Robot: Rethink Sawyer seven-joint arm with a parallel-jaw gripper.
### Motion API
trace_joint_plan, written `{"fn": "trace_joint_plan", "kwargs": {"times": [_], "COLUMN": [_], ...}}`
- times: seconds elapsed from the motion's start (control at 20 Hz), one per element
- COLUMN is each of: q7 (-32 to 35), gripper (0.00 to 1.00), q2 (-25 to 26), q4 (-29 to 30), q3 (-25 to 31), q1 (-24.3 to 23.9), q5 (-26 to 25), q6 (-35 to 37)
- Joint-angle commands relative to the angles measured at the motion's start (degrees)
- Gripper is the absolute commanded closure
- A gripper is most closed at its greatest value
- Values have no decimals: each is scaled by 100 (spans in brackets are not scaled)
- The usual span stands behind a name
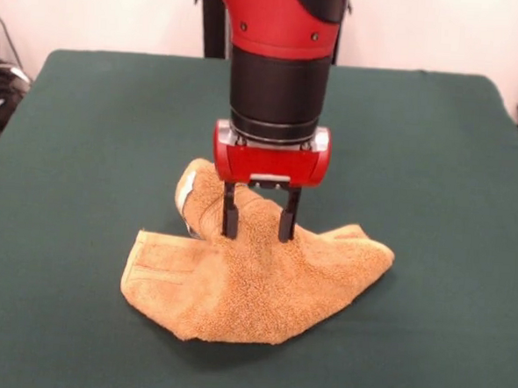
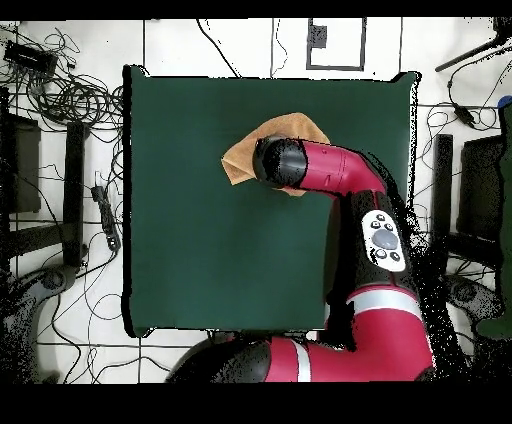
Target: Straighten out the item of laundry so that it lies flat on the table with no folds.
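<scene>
The item of laundry (image 1: pixel 258 277), an orange-tan terry towel, lies crumpled and folded over itself near the middle of the green table (image 1: pixel 86 148). A white tag (image 1: pixel 185 194) shows on its raised far-left fold. My gripper (image 1: pixel 258 234) hangs straight down over the towel, open. Its two black fingers (image 1: pixel 230 214) stand apart with their tips pressing into the top of the heap. In the overhead view the arm's wrist covers the gripper and part of the towel (image 2: pixel 295 132), which lies toward the far half of the table (image 2: pixel 200 220).
Cables (image 2: pixel 75 95) and dark equipment lie on the floor left of the table in the overhead view. More gear stands on the right side (image 2: pixel 470 190). Bare green cloth surrounds the towel on all sides.
</scene>
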Motion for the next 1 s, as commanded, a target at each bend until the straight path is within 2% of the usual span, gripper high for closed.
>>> {"fn": "trace_joint_plan", "kwargs": {"times": [0.05, 1.0], "q7": [781, 903], "gripper": [0, 0], "q2": [363, 380], "q4": [406, 432], "q3": [290, 225], "q1": [201, 252], "q5": [-20, 54], "q6": [-170, -143]}}
